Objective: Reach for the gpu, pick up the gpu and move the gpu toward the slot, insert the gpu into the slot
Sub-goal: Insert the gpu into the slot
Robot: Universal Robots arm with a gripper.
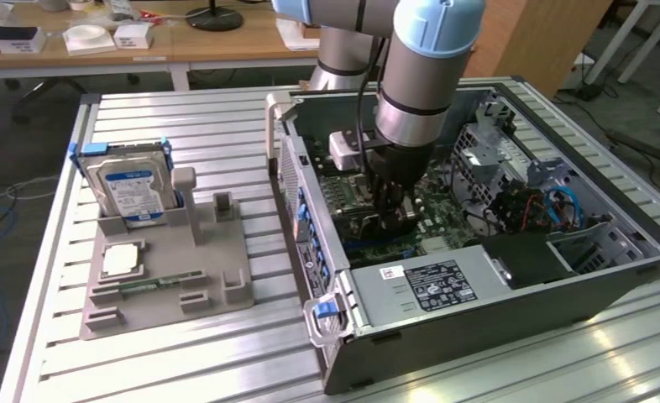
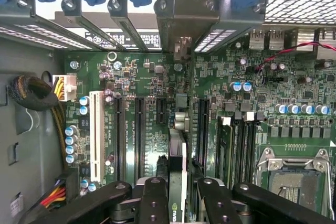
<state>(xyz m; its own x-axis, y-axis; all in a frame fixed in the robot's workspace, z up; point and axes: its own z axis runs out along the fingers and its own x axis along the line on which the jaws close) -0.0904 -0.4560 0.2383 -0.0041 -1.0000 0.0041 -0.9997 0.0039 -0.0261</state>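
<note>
Green gpu edge-on, clamped between the gripper fingers, standing over a black slot on the motherboard. White slot and more black slots lie beside it. In the exterior view the arm reaches down into the open computer case, gripper low over the board. Left of the case in the exterior view, well apart, a grey holder on the counter carries a blue-labelled hard drive and a memory stick.
</note>
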